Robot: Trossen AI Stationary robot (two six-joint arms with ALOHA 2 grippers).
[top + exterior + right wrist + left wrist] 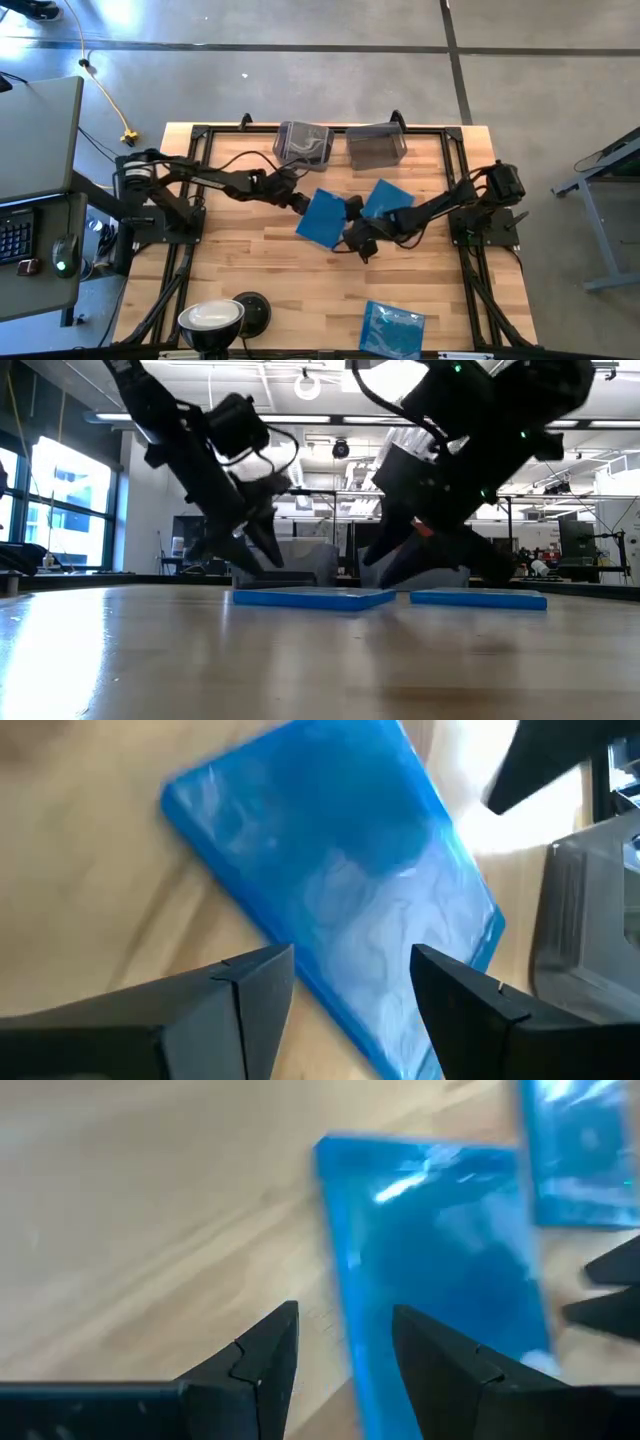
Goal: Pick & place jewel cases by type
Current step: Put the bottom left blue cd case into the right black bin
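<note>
We note one blue jewel case [394, 328] lying alone at the near edge of the tabletop [240, 260], untouched. Mid-table, two more blue cases lie flat, just beside each other: the left-hand case [323, 219] and the right-hand case [386, 197].

The left gripper [301, 204] sits low at the left-hand case's edge, fingers parted, with that edge running between them in its wrist view; nothing is clamped. The right gripper [354, 240] is low at the near corner between the two cases, fingers likewise apart, a blue case [330, 870] ahead of them, nothing held.

We judge the step in hand to be the approach to a grasp; both cases rest on the wood.

Next move, in our estimate: get one finger under a thin edge, close, lift clear.

At the far edge stand two smoky bins, left bin [303, 142] and right bin [376, 145]; their contents are unclear.
</note>
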